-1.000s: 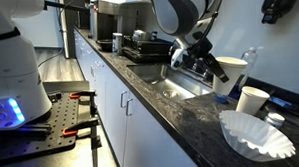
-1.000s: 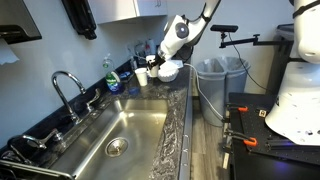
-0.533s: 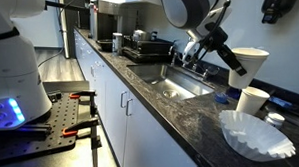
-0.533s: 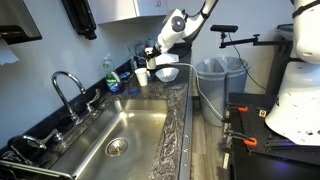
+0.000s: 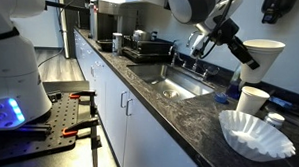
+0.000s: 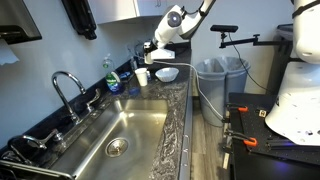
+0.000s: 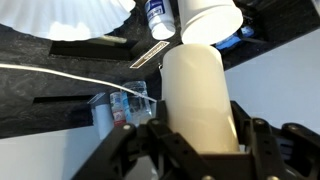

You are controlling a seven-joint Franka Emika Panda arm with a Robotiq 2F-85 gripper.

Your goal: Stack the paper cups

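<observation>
- A stack of white fluted coffee filters [image 5: 256, 135] rests on the dark speckled countertop [image 5: 178, 115] in an exterior view.
- A stainless steel sink [image 6: 135, 122] with a curved faucet [image 6: 66, 73] is set into the counter.
- A soap bottle [image 6: 112, 78] holding green liquid stands behind the basin.
- Lined waste bins [image 6: 215, 80] stand beside the counter's far end.
- White cabinets [image 5: 114, 97] run beneath the counter.

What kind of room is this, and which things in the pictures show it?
Most likely a kitchen: a steel sink with a faucet, a dark stone counter, and white cabinets below it.
</observation>
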